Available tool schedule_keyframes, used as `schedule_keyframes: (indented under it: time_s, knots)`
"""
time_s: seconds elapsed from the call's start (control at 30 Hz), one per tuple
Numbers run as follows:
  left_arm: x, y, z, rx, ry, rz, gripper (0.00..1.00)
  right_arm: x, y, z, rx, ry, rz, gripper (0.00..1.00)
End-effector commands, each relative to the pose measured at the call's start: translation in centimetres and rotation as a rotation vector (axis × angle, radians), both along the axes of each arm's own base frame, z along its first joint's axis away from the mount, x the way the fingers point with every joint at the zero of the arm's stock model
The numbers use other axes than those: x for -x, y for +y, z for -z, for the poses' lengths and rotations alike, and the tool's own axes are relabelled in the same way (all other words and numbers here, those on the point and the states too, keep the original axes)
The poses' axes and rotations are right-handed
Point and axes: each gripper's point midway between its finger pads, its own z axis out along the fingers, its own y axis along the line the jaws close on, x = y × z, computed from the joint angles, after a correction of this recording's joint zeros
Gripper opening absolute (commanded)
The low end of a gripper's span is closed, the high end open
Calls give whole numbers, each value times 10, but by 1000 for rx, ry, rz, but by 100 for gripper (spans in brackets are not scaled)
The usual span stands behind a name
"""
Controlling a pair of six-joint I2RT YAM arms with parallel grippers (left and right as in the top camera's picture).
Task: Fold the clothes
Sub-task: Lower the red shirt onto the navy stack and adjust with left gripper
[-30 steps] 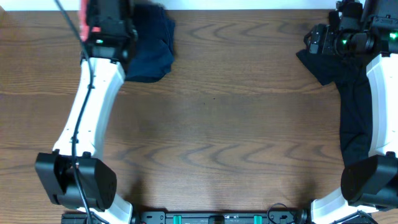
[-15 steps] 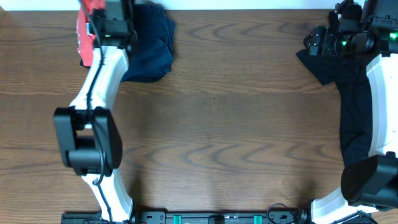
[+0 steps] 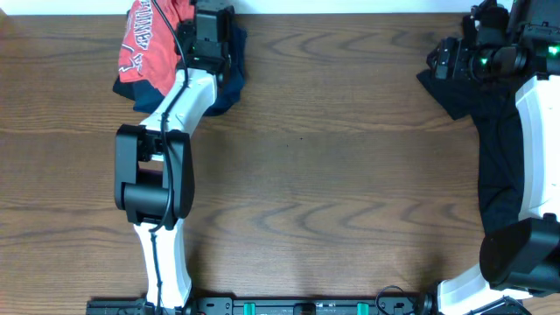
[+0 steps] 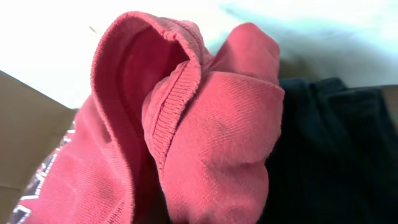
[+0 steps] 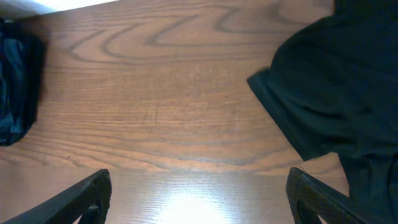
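Note:
A coral-red T-shirt [image 3: 147, 45] with white lettering lies bunched at the table's far left edge. My left gripper [image 3: 194, 19] is at its right side, shut on a fold of it. In the left wrist view the bunched T-shirt fills the middle and lower left of the frame and hides the fingers. A dark navy garment [image 3: 229, 77] lies crumpled just right of it, partly under the left arm, and shows as the navy garment [image 4: 336, 149] beside the shirt. At the far right my right gripper [image 5: 199, 205] hangs open over bare wood, next to a black garment [image 3: 494, 149] under that arm.
The table's far edge [image 3: 350, 12] runs close behind both grippers. The right arm's white link [image 3: 534, 149] stands over the black garment. Bare wood [image 3: 332, 175] spans the middle between the two arms.
The left arm has swung right along the far edge, and the red T-shirt has come out into view with it. The right arm has stayed put.

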Motion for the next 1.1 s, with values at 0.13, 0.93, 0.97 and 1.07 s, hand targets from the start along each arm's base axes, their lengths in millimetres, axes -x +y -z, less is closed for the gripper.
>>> schedule_keyframes:
  time_s: [0.13, 0.93, 0.97, 1.07]
  knots:
    - [-10, -50, -16, 185, -112, 91, 31, -7, 5, -8, 4, -46, -28, 88]
    - [-3, 34, -116, 305, -364, -50, 98, -7, 20, -8, 1, -45, -56, 89]
    - [-5, 42, -109, 340, -363, -57, 98, -8, 22, -8, 1, -47, -61, 89]
    - [-14, 63, -81, 428, -339, -66, 98, -9, 29, -9, 2, -53, -77, 89]
